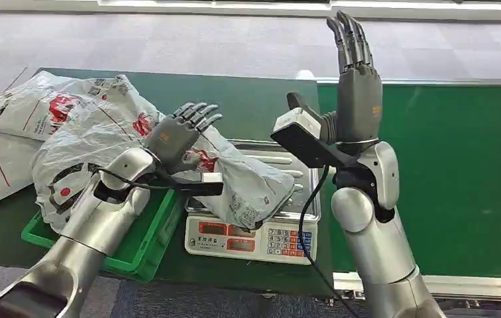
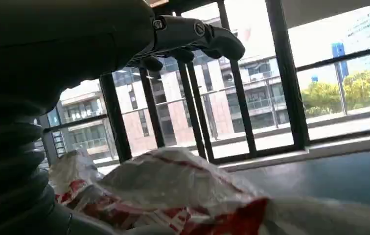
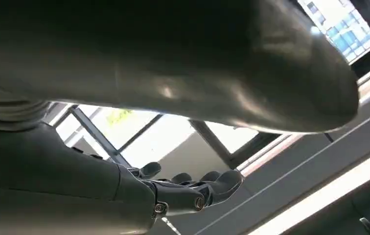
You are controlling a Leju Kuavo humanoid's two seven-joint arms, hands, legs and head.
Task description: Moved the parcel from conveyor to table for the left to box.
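While the parcel (image 1: 234, 179) lies draped across the scale (image 1: 254, 232) on the green desk (image 1: 261, 106), both hands are empty above it.

Left hand (image 1: 178, 136) hovers over the far left end of the parcel with its fingers spread and holding nothing; whether it touches the plastic I cannot tell. Right hand (image 1: 357, 79) is raised upright, fingers straight and together, holding nothing, well apart from the parcel and in front of the conveyor (image 1: 460, 172). The parcel looks like a soft, crinkled poly mailer, probably light, limp and a little slippery, so it should sag and slide if pinched at a corner; a broad grasp over its fuller middle seems safest. More bags (image 1: 49, 126) are heaped over the green bin (image 1: 138, 255) just beside it.
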